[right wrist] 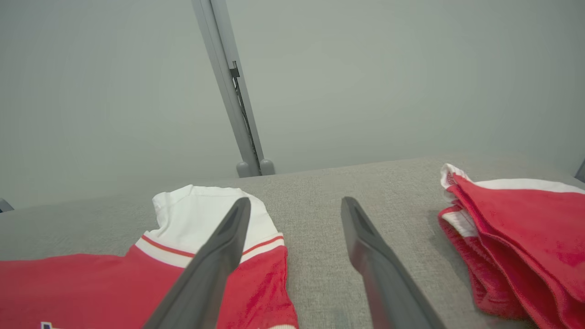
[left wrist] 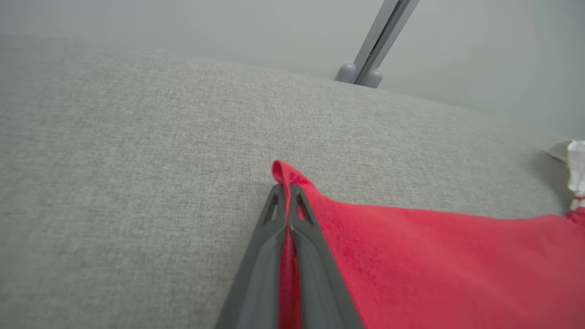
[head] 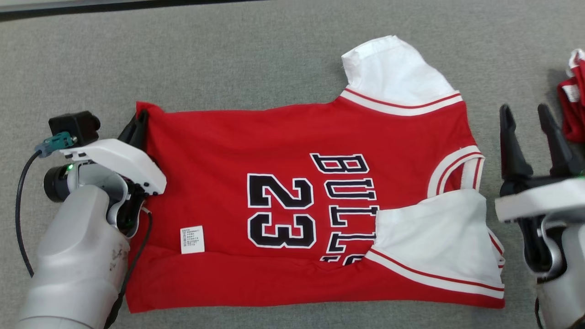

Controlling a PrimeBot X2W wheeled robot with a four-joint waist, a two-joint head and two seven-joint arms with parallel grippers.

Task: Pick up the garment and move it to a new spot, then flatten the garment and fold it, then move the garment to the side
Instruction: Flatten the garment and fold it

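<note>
Two pincers are placed at opposite ends of the jersey (head: 219, 151). The jersey is laid flat across the grey desk (head: 274, 59), hem to the left and collar end to the right. Its near long edge appears to be turned over: a white label (head: 192, 239) is exposed there, and the near sleeve (head: 434, 233) is folded onto the chest print. One lengthwise fold is judged done, the far side not yet.

The left pincer (left wrist: 287, 194) is clamped shut on the far hem corner, with red cloth pinched between its fingers and raised a little. This grip was likely taken so the far edge can be carried toward the near one. The right pincer (head: 524, 114) is held wide open and empty, just beside the collar end and apart from the cloth. It is probably staged for the far shoulder, so both ends can be lifted together.

Farther off, the far sleeve (head: 393, 68) is left spread out. A second garment (head: 573, 105) is seen well apart on the right, presumably set aside. A grey post (right wrist: 233, 91) stands behind the desk.
</note>
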